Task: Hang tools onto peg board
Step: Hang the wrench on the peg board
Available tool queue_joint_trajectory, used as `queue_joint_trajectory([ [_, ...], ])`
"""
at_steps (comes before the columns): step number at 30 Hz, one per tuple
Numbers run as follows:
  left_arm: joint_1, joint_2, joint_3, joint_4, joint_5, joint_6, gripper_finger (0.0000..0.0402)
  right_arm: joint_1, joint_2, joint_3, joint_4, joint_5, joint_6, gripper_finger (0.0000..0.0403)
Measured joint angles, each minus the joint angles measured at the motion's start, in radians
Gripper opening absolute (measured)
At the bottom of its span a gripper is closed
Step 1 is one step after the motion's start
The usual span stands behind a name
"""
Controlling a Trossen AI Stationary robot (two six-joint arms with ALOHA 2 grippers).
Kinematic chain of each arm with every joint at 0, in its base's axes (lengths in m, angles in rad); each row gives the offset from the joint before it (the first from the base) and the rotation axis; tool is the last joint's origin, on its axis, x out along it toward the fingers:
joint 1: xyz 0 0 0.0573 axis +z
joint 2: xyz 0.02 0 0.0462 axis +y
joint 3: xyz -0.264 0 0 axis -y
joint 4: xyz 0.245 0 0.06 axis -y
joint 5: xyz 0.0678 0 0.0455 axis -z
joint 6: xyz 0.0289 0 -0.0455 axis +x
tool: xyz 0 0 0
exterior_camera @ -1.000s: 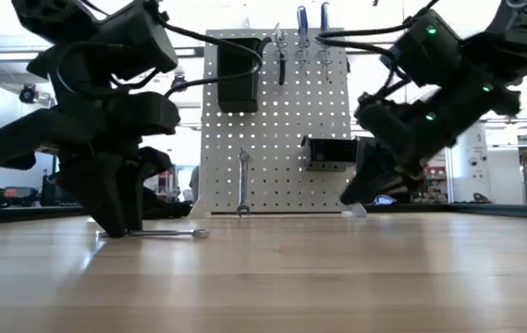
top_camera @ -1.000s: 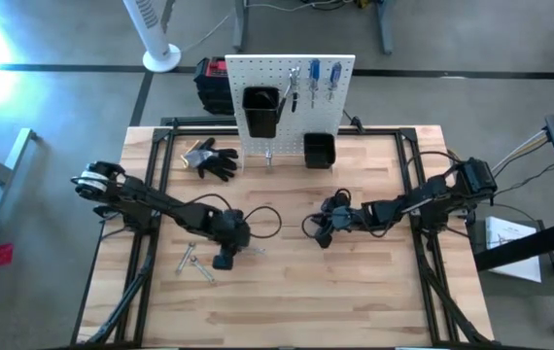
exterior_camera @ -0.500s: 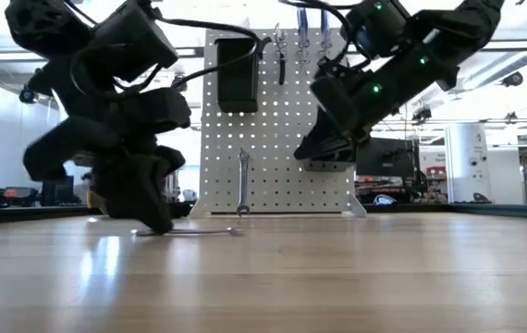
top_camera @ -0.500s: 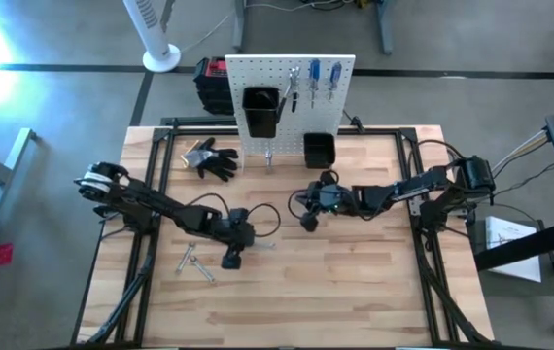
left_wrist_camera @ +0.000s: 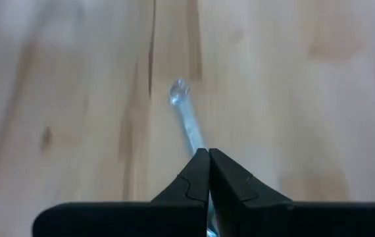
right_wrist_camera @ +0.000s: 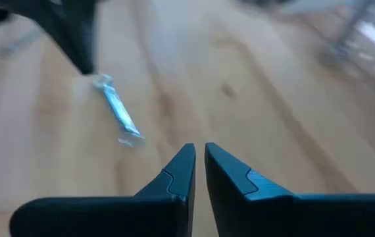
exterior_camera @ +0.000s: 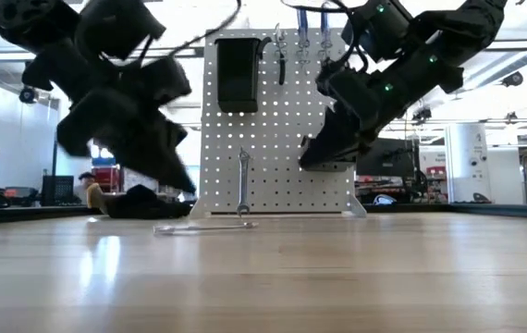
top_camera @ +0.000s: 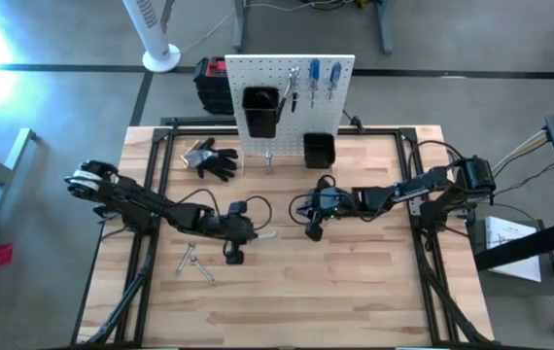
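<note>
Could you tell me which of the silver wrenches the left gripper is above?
The wrench on the table's middle, lying loose below the shut left gripper; another hangs low on the peg board.

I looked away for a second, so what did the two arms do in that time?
The left gripper closed over a slim silver wrench lying on the table and is now above it, empty. The right gripper swung toward the middle, empty, its fingers nearly together. The peg board, its hung tools and the black gloves stayed put.
</note>
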State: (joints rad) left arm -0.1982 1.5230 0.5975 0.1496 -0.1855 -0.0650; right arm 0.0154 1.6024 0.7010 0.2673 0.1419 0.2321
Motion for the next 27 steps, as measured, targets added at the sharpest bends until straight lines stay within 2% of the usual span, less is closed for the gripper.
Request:
queue_joint_trajectory([
  [4, 0.000, -0.028, -0.016, 0.100, -0.016, 0.024, 0.0001, 0.002, 0.016, 0.000, 0.050, -0.051, -0.025, 0.0028],
  [8, 0.006, -0.034, -0.020, 0.080, -0.016, 0.004, 0.0001, 0.004, 0.043, -0.001, 0.083, -0.069, -0.115, 0.0039],
  [14, 0.006, -0.034, -0.016, 0.057, -0.027, -0.031, 0.0000, 0.001, 0.176, 0.078, 0.091, -0.192, -0.183, 0.0112],
  [20, 0.006, -0.035, -0.011, 0.055, -0.044, -0.083, 0.0014, 0.002, 0.328, 0.259, -0.050, -0.204, -0.282, 0.0185],
  [24, 0.006, -0.035, -0.010, -0.008, -0.045, -0.128, 0.0029, -0.004, 0.409, 0.371, -0.213, -0.245, -0.307, 0.0193],
  [27, 0.006, -0.035, -0.010, -0.076, -0.052, -0.132, 0.0035, -0.008, 0.469, 0.424, -0.226, -0.309, -0.306, 0.0187],
])
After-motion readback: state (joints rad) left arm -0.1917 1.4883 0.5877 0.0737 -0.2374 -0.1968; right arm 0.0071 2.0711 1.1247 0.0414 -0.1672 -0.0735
